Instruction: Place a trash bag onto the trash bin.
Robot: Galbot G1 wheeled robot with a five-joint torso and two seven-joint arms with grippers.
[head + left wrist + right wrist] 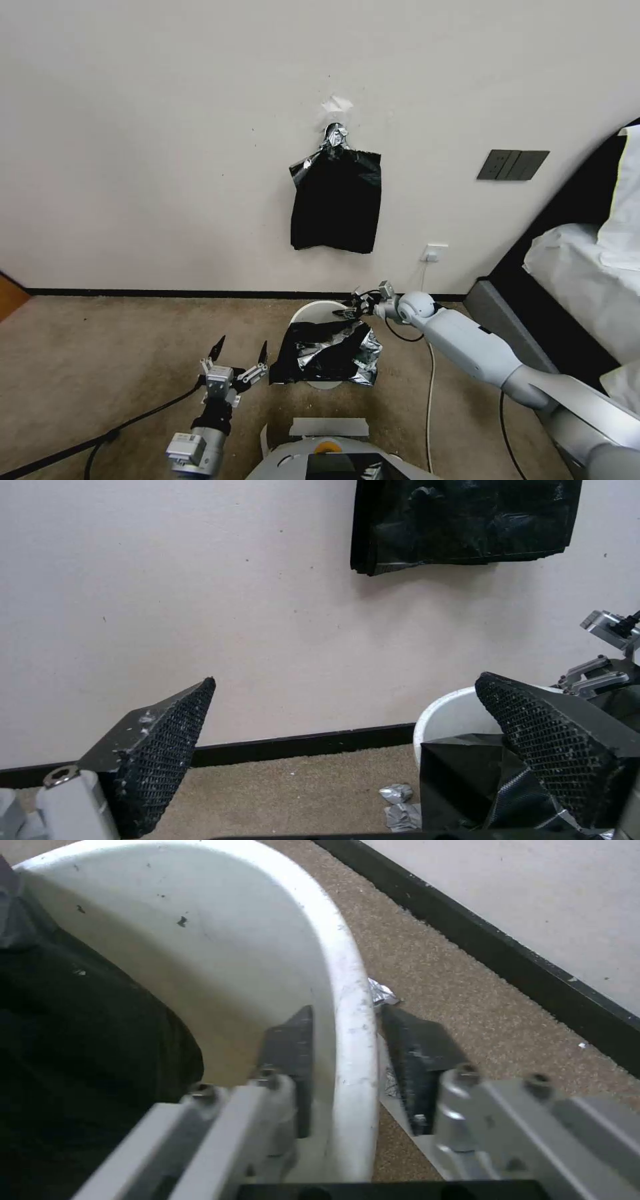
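Note:
The cream-white trash bin [319, 308] stands on the carpet near the wall. A crinkly black trash bag [327, 353] lies draped over its near rim and front wall, with part of it sagging inside the bin [80, 1040]. My right gripper [350, 310] is at the bin's far right rim. In the right wrist view its fingers [287, 1045] straddle the bin's wall [200, 940], one inside and one outside, pressed close. My left gripper [241, 347] hovers open just left of the bag, its wide-spread pads [167, 750] holding nothing, with the bin [447, 715] and bag [460, 780] beside one pad.
A flat bundle of black bags [337, 203] hangs on the wall above the bin. A bed [580, 267] fills the right side. A cable [430, 373] runs from a wall outlet [435, 253] across the carpet. Foil scraps [400, 805] lie by the bin. Open carpet lies to the left.

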